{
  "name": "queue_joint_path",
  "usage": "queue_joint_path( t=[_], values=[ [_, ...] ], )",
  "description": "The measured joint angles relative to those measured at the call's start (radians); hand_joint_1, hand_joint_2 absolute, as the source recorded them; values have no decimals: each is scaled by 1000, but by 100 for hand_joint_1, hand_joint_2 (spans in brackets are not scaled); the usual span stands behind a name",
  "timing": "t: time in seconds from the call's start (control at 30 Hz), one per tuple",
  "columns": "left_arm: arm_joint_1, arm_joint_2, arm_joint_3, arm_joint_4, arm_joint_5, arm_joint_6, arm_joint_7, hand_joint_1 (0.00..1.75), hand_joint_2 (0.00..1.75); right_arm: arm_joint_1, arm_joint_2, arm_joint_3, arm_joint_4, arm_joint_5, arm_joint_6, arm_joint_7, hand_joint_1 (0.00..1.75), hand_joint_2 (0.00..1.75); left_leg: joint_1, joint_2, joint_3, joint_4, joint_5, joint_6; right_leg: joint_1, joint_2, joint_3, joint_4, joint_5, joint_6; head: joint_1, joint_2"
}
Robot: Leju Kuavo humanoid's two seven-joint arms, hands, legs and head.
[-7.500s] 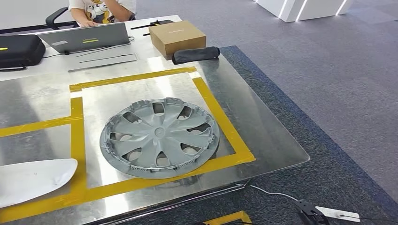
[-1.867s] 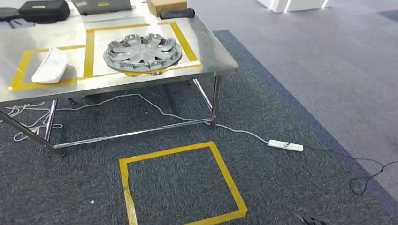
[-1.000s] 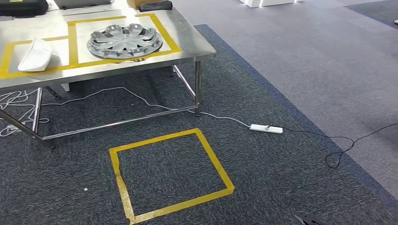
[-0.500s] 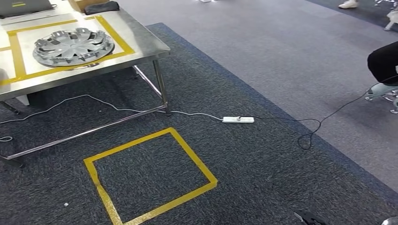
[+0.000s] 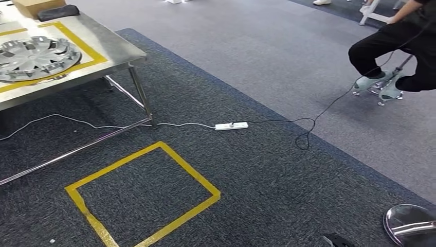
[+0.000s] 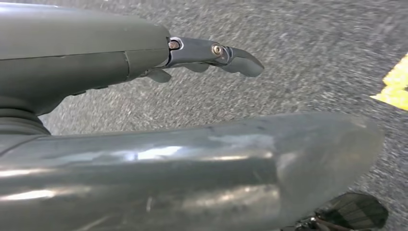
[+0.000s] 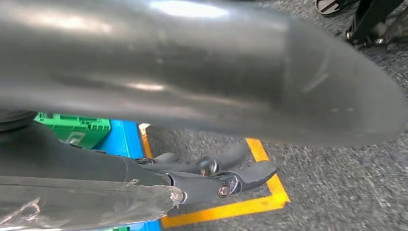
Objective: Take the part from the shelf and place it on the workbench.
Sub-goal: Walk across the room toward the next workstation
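brushed metal workbench (image 5: 110,51), matt plastic hubcap (image 5: 33,56), rough carpet (image 5: 267,190)

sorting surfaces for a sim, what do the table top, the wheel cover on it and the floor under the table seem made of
Table top: bare brushed metal, likely steel; it has a dull sheen.
Wheel cover: probably silver-painted plastic; matte grey moulded spokes, though metal is possible.
Floor: dark carpet with a speckled woven texture.

Right hand (image 7: 211,173) hangs over dark carpet (image 7: 337,192), fingers loose, nothing in them. Yellow tape (image 7: 260,202) below; green crate (image 7: 72,127) nr blue strip (image 7: 122,139).
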Motion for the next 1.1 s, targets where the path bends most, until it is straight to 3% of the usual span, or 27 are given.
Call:
queue_joint_path(
  t=[0.07,0.13,0.2,0.27,0.33,0.37,0.4,0.43,0.5,0.57,0.63,0.7,0.77,0.83,0.87,0.9,0.93,1.0,1.03,1.07,1.1],
  values=[
    [-2,2,1,0,-1,-6,3,0,0,-4,0,0,0,2,0,-2,0,0,-5,21,4,1,-3,-11,4,-12,22,-45,7,-14,-2,0],
    [-6,3,1,0,-5,-8,9,0,0,-2,0,0,0,4,0,-3,0,0,-3,32,6,1,-5,-23,3,13,14,-46,12,-28,-3,0],
    [-8,2,0,0,-15,-8,13,0,0,-2,0,0,0,6,0,-4,0,0,1,-13,-8,34,-35,-36,-1,36,11,-51,19,-40,-3,0],
    [-5,3,0,0,-24,-7,14,0,0,-6,0,0,0,6,0,-6,0,0,3,-75,-61,149,-102,-42,-3,61,7,-53,25,-48,-4,0],
    [-1,4,0,0,-32,-5,15,0,0,-8,0,0,0,7,0,-8,0,0,3,-93,-124,276,-149,-42,-4,89,2,-53,29,-49,-4,0],
    [0,4,-1,0,-43,-1,15,0,0,-7,0,0,0,8,0,-8,0,0,4,-95,-137,298,-144,-42,-4,103,2,-53,30,-48,-4,0],
    [1,4,-5,0,-59,7,15,0,0,-6,0,0,0,10,1,-8,0,0,4,-97,-132,279,-118,-41,-5,119,1,-53,31,-46,-4,0],
    [1,5,-11,0,-81,16,17,0,0,-6,0,0,0,14,1,-8,0,0,6,-105,-109,225,-78,-41,-7,134,1,-52,33,-43,-4,0],
    [1,8,-25,0,-112,29,22,0,0,-8,-1,0,0,23,3,-8,0,0,15,-155,-48,87,-12,-42,-8,165,-5,-47,36,-34,-5,0],
    [-1,9,-33,1,-115,28,29,0,0,-10,-4,1,0,29,4,-8,0,0,19,-190,-22,21,4,-37,-8,193,-17,-44,41,-22,-6,0],
    [-3,8,-33,1,-105,24,37,0,0,-4,-6,1,0,35,5,-8,0,0,17,-170,-24,17,5,-22,-12,211,-28,-49,49,-8,-6,0],
    [-4,8,-33,1,-96,23,44,0,0,4,-7,1,1,38,6,-8,0,0,16,-142,-23,14,10,-6,-10,164,-45,-25,34,2,-1,0],
    [-2,8,-33,1,-92,21,49,0,0,0,-7,1,1,39,6,-8,0,0,13,-111,-23,12,11,5,-7,89,-95,83,-28,7,5,0],
    [2,9,-32,1,-89,18,46,0,0,-6,-7,1,1,39,6,-8,0,0,8,-78,-24,13,10,8,-8,62,-155,220,-90,11,7,0],
    [3,10,-32,1,-92,17,39,0,0,-6,-7,1,1,40,6,-8,0,0,7,-64,-24,13,9,8,-8,59,-165,252,-98,11,7,0],
    [2,11,-33,1,-101,18,30,0,0,-4,-7,1,2,40,6,-7,0,0,6,-50,-24,13,8,7,-8,57,-153,241,-87,10,7,0],
    [2,11,-36,1,-114,21,21,0,0,-3,-8,1,2,41,7,-6,0,0,6,-36,-21,13,7,6,-8,50,-118,188,-62,8,7,0],
    [1,13,-45,1,-139,28,14,0,0,-4,-9,1,2,41,7,-1,0,0,2,-12,-15,13,2,-2,-4,5,-28,41,-10,1,7,0],
    [1,14,-49,1,-145,28,14,0,0,-6,-10,1,2,41,8,1,0,0,0,-2,-11,14,-1,-7,-2,-14,1,-9,4,-4,5,0],
    [0,16,-51,1,-144,26,17,0,0,-8,-10,1,2,41,9,3,0,0,-2,8,-8,13,-3,-12,0,-25,12,-31,9,-10,4,0],
    [-1,17,-52,1,-140,22,21,0,0,-8,-11,1,2,41,10,5,0,0,-3,18,-5,11,-4,-18,3,-20,9,-33,9,-16,3,0]
  ],
)
